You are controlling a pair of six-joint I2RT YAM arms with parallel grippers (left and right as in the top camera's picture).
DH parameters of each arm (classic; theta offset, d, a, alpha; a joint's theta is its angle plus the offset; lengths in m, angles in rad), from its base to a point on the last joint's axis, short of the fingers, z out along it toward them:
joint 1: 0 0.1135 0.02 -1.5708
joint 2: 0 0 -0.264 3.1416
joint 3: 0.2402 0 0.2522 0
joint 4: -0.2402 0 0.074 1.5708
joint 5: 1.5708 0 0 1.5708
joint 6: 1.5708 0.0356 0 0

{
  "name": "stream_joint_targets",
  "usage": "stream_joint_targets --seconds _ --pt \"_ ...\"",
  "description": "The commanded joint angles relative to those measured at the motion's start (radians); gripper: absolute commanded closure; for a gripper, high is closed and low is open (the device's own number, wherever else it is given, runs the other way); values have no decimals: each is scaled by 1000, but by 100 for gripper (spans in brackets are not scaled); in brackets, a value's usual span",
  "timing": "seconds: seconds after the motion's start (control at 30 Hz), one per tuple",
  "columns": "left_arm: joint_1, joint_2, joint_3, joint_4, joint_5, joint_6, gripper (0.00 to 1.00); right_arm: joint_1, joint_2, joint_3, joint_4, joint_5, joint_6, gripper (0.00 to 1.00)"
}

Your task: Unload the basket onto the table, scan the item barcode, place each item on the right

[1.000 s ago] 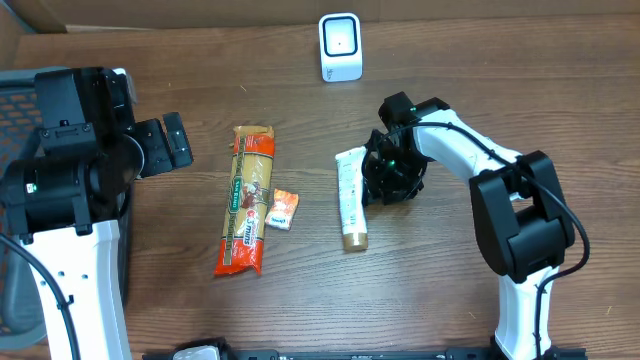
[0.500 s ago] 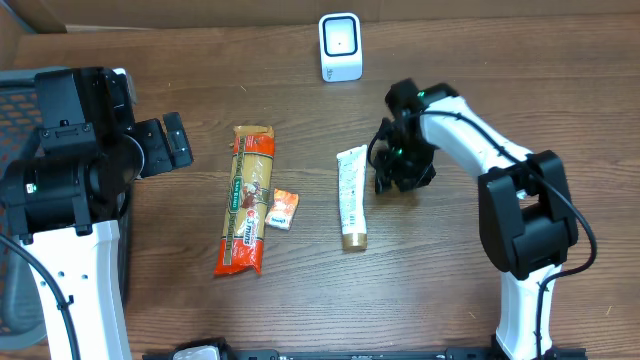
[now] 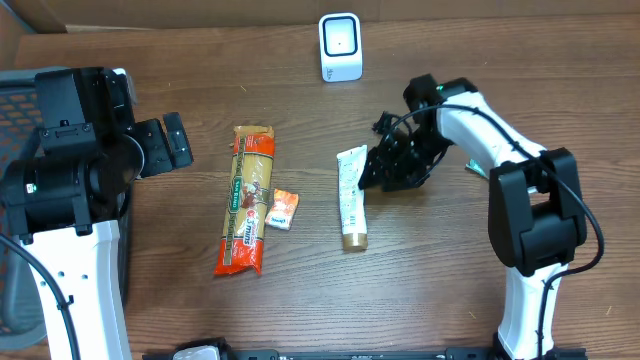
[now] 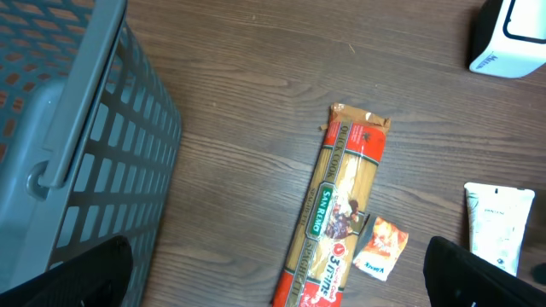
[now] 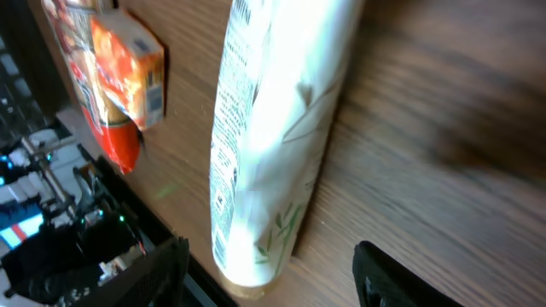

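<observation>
Wooden table (image 3: 440, 300), overhead view. The white tube (image 3: 350, 198) lies flat at 6 o'clock of the barcode scanner (image 3: 340, 47), cap toward 6 o'clock. The right gripper (image 3: 385, 168), jaws spread and empty, is just beside the tube at its 2 o'clock. The left gripper (image 3: 172, 142), jaws spread wide, is at 10 o'clock of the spaghetti packet (image 3: 247, 212).

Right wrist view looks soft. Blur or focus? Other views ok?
Right wrist: tube fairly sharp, wood at upper right smeared, right fingers dark out-of-focus blobs along the bottom edge. Overhead: crisp, even light, only a soft shadow by the right gripper. Left wrist: pasta sharp, left fingers blurred in the bottom corners.
</observation>
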Motion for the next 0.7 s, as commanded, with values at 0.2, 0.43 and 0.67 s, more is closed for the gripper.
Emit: stream_joint_targets --seconds 0.2,0.43,0.67 --pt "-2 3 7 1 5 16 0 43 -5 -124 135 -3 13 54" --pt "-2 3 7 1 5 16 0 69 -5 -156 222 127 124 77" --pt "-2 3 7 1 5 16 0 63 -5 -153 217 131 124 87"
